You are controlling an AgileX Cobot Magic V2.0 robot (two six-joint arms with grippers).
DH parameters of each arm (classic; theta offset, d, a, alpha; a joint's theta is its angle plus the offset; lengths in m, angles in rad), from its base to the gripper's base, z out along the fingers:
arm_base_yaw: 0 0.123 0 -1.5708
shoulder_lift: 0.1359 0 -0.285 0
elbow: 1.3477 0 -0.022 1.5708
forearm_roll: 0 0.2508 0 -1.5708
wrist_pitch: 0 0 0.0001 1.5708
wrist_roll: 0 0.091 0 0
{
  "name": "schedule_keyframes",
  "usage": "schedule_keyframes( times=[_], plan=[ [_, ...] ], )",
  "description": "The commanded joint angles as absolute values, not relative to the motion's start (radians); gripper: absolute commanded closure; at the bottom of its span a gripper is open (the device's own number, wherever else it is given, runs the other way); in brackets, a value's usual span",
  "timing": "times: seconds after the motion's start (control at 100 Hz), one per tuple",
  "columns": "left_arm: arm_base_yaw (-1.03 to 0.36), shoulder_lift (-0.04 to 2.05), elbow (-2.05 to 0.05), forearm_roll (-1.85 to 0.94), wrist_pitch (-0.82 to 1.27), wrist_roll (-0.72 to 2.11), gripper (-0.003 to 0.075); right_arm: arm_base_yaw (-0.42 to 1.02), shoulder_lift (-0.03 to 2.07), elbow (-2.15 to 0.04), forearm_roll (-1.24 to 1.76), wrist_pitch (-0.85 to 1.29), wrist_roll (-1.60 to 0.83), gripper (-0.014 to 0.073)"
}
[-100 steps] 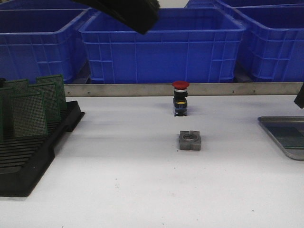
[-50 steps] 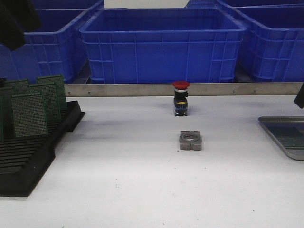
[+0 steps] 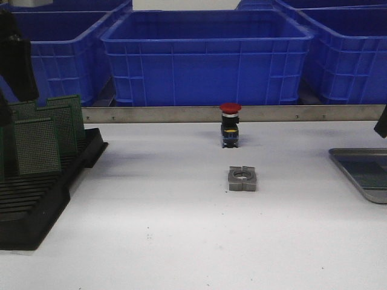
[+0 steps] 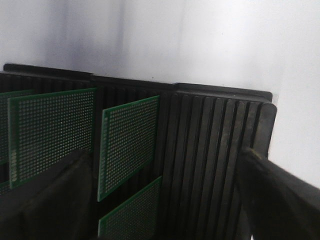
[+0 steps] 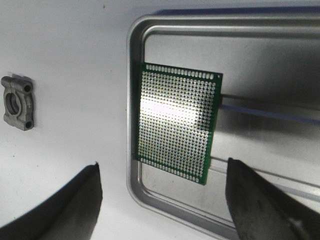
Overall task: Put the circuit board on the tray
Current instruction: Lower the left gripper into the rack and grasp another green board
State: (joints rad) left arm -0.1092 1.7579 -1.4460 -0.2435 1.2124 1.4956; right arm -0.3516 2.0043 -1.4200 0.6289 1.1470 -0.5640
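Note:
A green perforated circuit board (image 5: 177, 125) lies in the silver-grey metal tray (image 5: 131, 100), one edge over the rim. The tray is at the table's right edge in the front view (image 3: 347, 164). My right gripper (image 5: 162, 210) is open and empty, held above the tray's near corner; only a dark bit of it shows in the front view (image 3: 382, 124). Several more green boards (image 3: 37, 145) stand in a black slotted rack (image 3: 36, 205) at the left. My left gripper (image 4: 165, 200) is open and empty just above the rack (image 4: 220, 130), with standing boards (image 4: 129, 142) between its fingers. The left arm (image 3: 15, 60) hangs over the rack.
A grey metal block with a round hole (image 3: 242, 179) lies mid-table and shows in the right wrist view (image 5: 19, 102). A red-capped push button (image 3: 230, 125) stands behind it. Blue bins (image 3: 205, 54) line the back behind a metal rail.
The left arm has swung from the top centre of the front view to the left and come down over the rack. The right gripper and the tray have not moved.

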Motion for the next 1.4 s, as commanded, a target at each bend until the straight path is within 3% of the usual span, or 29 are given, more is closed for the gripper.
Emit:
schedule_keyframes(
  times=[0.0,0.8,0.92,1.2,1.39],
  plan=[
    [-0.109,1.735,-1.476,-0.257,1.189,1.488,0.0164,-0.357,1.942,-1.443,0.665,1.16,-0.57,0.0057],
    [-0.111,1.875,-1.474,-0.226,1.108,1.488,0.018,-0.357,1.942,-1.443,0.666,1.16,-0.57,0.0057],
    [-0.111,1.875,-1.474,-0.228,1.123,1.488,0.0284,-0.357,1.942,-1.443,0.666,1.16,-0.57,0.0057],
    [-0.111,1.875,-1.474,-0.229,1.132,1.488,0.0734,-0.357,1.942,-1.443,0.666,1.16,-0.57,0.0057],
    [-0.111,1.875,-1.488,-0.232,1.184,1.488,0.0738,-0.357,1.942,-1.443,0.666,1.16,-0.57,0.0057]
  ],
)
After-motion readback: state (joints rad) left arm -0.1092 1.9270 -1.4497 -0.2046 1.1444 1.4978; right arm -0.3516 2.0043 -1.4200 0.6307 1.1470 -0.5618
